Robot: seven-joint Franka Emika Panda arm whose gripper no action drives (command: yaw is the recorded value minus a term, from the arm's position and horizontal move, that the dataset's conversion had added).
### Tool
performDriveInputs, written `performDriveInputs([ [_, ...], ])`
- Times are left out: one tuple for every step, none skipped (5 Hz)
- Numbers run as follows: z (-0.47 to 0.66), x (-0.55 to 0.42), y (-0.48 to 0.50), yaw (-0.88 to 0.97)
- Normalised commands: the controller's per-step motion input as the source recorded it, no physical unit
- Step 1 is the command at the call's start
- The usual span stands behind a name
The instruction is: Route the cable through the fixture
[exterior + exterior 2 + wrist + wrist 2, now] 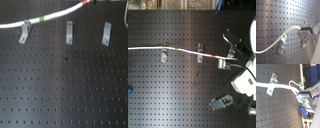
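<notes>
The white cable (60,14) runs in from the first exterior view's left and passes the left metal clip (24,31). Its green band (42,19) lies just past that clip and its red band (89,2) is near the top edge. In the second exterior view the cable (188,50) crosses the middle clip (200,52), and the red band (214,56) sits just before my gripper (233,59). The gripper is shut on the cable near the right clip (220,63). Both wrist views show the cable (286,32) (281,86) running into the jaws.
The fixture is a row of three clips on a black perforated board (65,90); the middle (69,31) and right (106,33) clips stand free of the cable in the first exterior view. A small blue item (129,90) and a grey block (220,103) lie on the board.
</notes>
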Motion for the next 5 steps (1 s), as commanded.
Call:
performDriveInputs([
  [0.07, -0.284, 0.317, 0.44],
  [0.0, -0.234, 0.301, 0.5],
  [0.04, -0.245, 0.158, 0.4],
  [0.16, -0.448, -0.216, -0.19],
  [0.1, -0.21, -0.251, -0.53],
])
